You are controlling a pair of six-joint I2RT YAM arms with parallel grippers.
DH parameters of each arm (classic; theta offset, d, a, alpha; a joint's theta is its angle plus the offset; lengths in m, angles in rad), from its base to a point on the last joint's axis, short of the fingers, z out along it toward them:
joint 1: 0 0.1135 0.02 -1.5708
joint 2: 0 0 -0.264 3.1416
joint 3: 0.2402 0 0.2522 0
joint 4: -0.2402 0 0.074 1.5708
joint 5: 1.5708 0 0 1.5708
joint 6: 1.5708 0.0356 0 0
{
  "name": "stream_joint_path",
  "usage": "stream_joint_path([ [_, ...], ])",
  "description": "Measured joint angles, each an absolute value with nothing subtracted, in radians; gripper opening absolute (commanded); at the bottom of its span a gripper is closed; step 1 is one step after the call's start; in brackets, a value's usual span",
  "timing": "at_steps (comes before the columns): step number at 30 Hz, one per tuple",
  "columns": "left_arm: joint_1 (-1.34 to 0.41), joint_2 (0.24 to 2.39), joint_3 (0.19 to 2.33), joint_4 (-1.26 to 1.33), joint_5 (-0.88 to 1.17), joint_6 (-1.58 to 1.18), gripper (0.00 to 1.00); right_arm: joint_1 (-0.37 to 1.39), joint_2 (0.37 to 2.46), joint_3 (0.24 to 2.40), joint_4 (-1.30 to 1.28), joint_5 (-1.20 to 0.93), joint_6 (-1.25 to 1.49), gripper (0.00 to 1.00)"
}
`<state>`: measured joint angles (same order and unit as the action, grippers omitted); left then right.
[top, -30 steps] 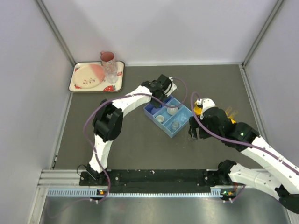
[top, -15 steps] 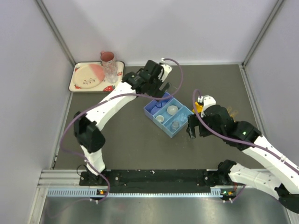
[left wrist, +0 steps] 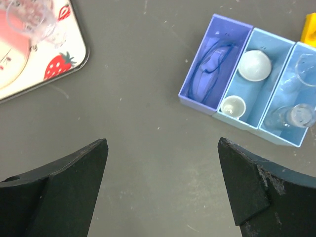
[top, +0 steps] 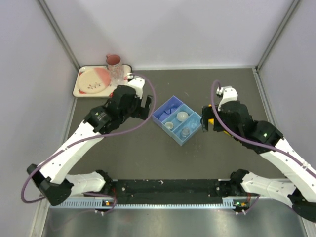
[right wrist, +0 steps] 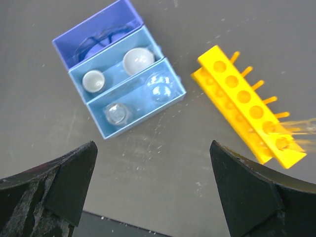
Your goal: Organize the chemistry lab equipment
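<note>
The blue divided tray [top: 190,138] lies mid-table between my arms. Its purple end compartment holds the blue-rimmed goggles [left wrist: 212,69]. The middle one holds two white round dishes [right wrist: 138,59], and the end one holds clear beakers [right wrist: 117,113]. The yellow holed rack [right wrist: 247,106] lies right of the tray, with thin glass rods [right wrist: 298,129] poking out at its far end. My left gripper [top: 145,107] hovers open and empty left of the tray. Just right of the tray, over the rack, my right gripper [top: 205,119] is open and empty.
A cream strawberry-patterned tray [top: 101,81] sits in the back left corner with a pink-and-cream plate, a pink mug [top: 114,60] and a clear tumbler [left wrist: 34,15]. Grey walls close in the table on three sides.
My left arm has pulled back from over the blue tray to its left, and its jaws have opened wide. My right gripper has risen, shifted slightly back and opened fully.
</note>
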<state>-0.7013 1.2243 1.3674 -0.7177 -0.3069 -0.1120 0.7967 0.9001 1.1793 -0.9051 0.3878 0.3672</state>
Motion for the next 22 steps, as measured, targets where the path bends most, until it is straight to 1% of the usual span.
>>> stream_joint_path([
  [11, -0.701, 0.870, 1.037, -0.611, -0.449, -0.186, 0.99, 0.796, 0.904, 1.212, -0.898, 0.727, 0.350, 0.99],
  [17, -0.701, 0.802, 0.976, -0.573, -0.517, -0.186, 0.99, 0.794, 0.906, 1.215, -0.898, 0.856, 0.332, 0.99],
  [22, -0.701, 0.778, 0.931, -0.546, -0.565, -0.184, 0.99, 0.794, 0.910, 1.247, -0.883, 0.864, 0.311, 0.99],
])
